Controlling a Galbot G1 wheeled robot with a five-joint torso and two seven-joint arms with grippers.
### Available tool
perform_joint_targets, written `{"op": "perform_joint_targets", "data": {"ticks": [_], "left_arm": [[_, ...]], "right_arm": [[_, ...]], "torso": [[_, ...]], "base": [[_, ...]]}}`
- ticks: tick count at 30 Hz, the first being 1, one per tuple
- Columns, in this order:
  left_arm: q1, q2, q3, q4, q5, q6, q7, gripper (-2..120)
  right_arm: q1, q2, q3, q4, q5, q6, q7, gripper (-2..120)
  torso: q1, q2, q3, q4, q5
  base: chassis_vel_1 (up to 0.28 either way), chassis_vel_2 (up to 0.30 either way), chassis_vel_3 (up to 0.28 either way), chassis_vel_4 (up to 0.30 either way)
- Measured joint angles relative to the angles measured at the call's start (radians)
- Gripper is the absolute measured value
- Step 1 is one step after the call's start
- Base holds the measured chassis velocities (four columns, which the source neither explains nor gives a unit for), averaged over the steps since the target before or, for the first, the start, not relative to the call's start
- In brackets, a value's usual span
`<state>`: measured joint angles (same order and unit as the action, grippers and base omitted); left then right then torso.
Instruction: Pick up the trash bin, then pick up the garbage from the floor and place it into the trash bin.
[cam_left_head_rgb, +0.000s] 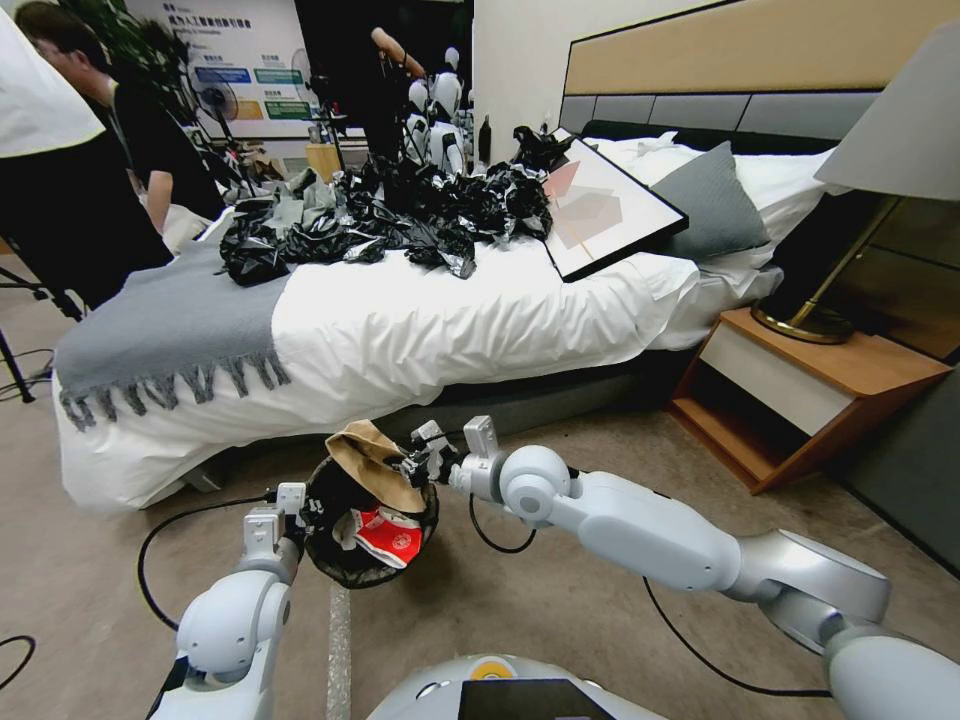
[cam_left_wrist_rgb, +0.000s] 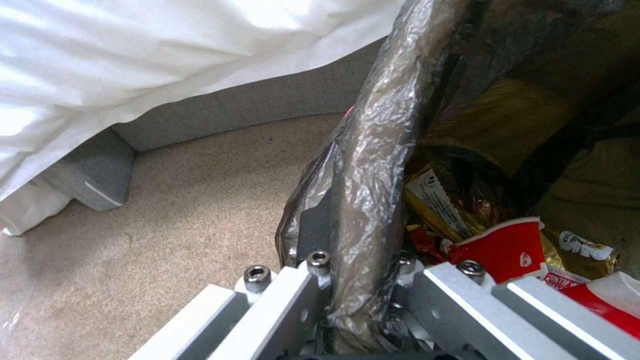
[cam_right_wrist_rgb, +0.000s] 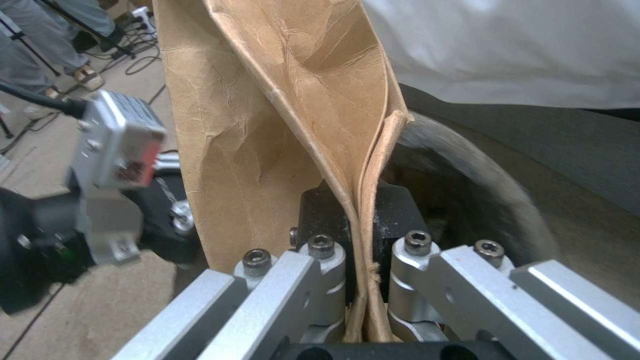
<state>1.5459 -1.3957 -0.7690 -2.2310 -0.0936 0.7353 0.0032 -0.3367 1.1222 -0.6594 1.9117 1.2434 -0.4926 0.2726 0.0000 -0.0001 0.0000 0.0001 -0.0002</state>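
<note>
The left hand (cam_left_head_rgb: 297, 527) pinches the rim of the trash bin (cam_left_head_rgb: 345, 570), held above the floor by the bed (cam_left_head_rgb: 400, 320); its white wall is hidden under the black liner. The right hand (cam_right_wrist_rgb: 363, 280) grips the brown paper bag (cam_right_wrist_rgb: 267, 100) over the bin; red packets (cam_left_wrist_rgb: 500, 245) lie inside, partly covered.

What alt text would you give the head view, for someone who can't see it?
The left gripper holds a bin by its rim above the carpet, while the right gripper pinches a brown paper bag over it. Red-and-white packets lie inside. Behind stands a white bed heaped with black bags.
</note>
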Motion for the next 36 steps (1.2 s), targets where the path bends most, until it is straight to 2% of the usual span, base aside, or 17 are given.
{"op": "perform_joint_targets", "data": {"ticks": [6, 9, 10, 13, 14, 16, 18, 20, 21, 24, 25, 27, 29, 31, 36], "left_arm": [[0.0, -0.001, -0.002, 0.003, 0.001, 0.0, 0.001, 0], [0.002, 0.0, -0.008, 0.004, 0.001, 0.0, 0.001, 0], [0.002, 0.0, -0.008, 0.004, 0.001, 0.0, 0.001, 0], [-0.002, -0.002, -0.008, 0.006, 0.0, 0.0, 0.002, 0], [-0.002, -0.002, -0.008, 0.006, 0.0, 0.0, 0.002, 0], [-0.002, -0.004, -0.007, 0.008, 0.0, 0.0, 0.002, 0], [-0.002, -0.004, -0.007, 0.009, 0.0, 0.0, 0.001, 0], [-0.002, -0.005, -0.007, 0.011, 0.0, 0.0, 0.001, 0], [-0.002, -0.005, -0.007, 0.011, 0.0, 0.0, 0.001, 0], [-0.002, -0.003, -0.007, 0.014, 0.0, 0.0, 0.001, 0], [-0.002, -0.003, -0.007, 0.014, 0.0, 0.0, 0.001, 0], [-0.005, -0.001, -0.007, 0.019, 0.0, 0.0, 0.002, 0], [-0.007, 0.0, -0.007, 0.02, 0.0, 0.0, 0.002, 0], [-0.01, 0.0, -0.006, 0.025, 0.0, 0.0, 0.002, 0], [-0.012, 0.0, -0.006, 0.03, 0.0, 0.0, 0.002, 0]], "right_arm": [[0.001, 0.032, -0.014, -0.014, 0.002, -0.002, 0.012, 1], [-0.006, 0.038, -0.016, -0.028, 0.0, -0.004, 0.021, 16], [-0.006, 0.038, -0.016, -0.028, 0.0, -0.004, 0.021, 16], [-0.013, 0.054, -0.016, -0.035, -0.002, -0.002, 0.028, 29], [-0.013, 0.054, -0.016, -0.035, -0.002, -0.002, 0.028, 29], [-0.013, 0.058, -0.015, -0.039, -0.001, -0.002, 0.03, 41], [-0.013, 0.059, -0.013, -0.04, -0.001, -0.003, 0.03, 44], [-0.015, 0.054, -0.009, -0.045, -0.003, -0.004, 0.03, 54], [-0.015, 0.054, -0.009, -0.045, -0.003, -0.004, 0.03, 54], [-0.03, 0.043, -0.002, -0.048, -0.011, -0.005, 0.03, 69], [-0.03, 0.043, -0.002, -0.048, -0.011, -0.005, 0.03, 69], [-0.04, 0.029, 0.0, -0.049, -0.022, -0.006, 0.029, 81], [-0.043, 0.025, 0.002, -0.05, -0.025, -0.006, 0.028, 84], [-0.049, 0.02, 0.01, -0.05, -0.026, -0.006, 0.027, 96], [-0.055, 0.019, 0.015, -0.051, -0.025, -0.006, 0.027, 100]], "torso": [[0.0, 0.0, 0.0, 0.0, 0.0], [0.0, 0.0, 0.0, -0.0002, 0.0], [0.0, 0.0, 0.0, -0.0002, 0.0], [0.0, 0.0, 0.0, -0.0001, 0.0], [0.0, 0.0, 0.0, -0.0001, 0.0], [0.0, 0.0, 0.0, 0.0, 0.0001], [0.0, 0.0, 0.0, -0.0001, 0.0], [0.0, 0.0, 0.0, -0.0001, 0.0001], [0.0, 0.0, 0.0, -0.0001, 0.0001], [0.0, 0.0, 0.0, -0.0001, 0.0001], [0.0, 0.0, 0.0, -0.0001, 0.0001], [0.0, 0.0, 0.0, -0.0002, 0.0001], [0.0, 0.0, 0.0, -0.0002, 0.0002], [0.0, 0.0, 0.0, -0.0002, 0.0002], [0.0, 0.0, 0.0, -0.0001, 0.0002]], "base": [[0.0, 0.0, 0.0, 0.0], [0.0, 0.0, 0.0, 0.0], [0.0, 0.0, 0.0, 0.0], [0.0, 0.0, 0.0, 0.0], [0.0, 0.0, 0.0, 0.0], [0.0, 0.0, 0.0, 0.0], [0.0, 0.0, 0.0, 0.0], [0.0, 0.0, 0.0, 0.0], [0.0, 0.0, 0.0, 0.0], [0.0, 0.0, 0.0, 0.0], [0.0, 0.0, 0.0, 0.0], [0.0, 0.0, 0.0, 0.0], [0.0, 0.0, 0.0, 0.0], [0.0, 0.0, 0.0, 0.0], [0.0, 0.0, 0.0, 0.0]]}}
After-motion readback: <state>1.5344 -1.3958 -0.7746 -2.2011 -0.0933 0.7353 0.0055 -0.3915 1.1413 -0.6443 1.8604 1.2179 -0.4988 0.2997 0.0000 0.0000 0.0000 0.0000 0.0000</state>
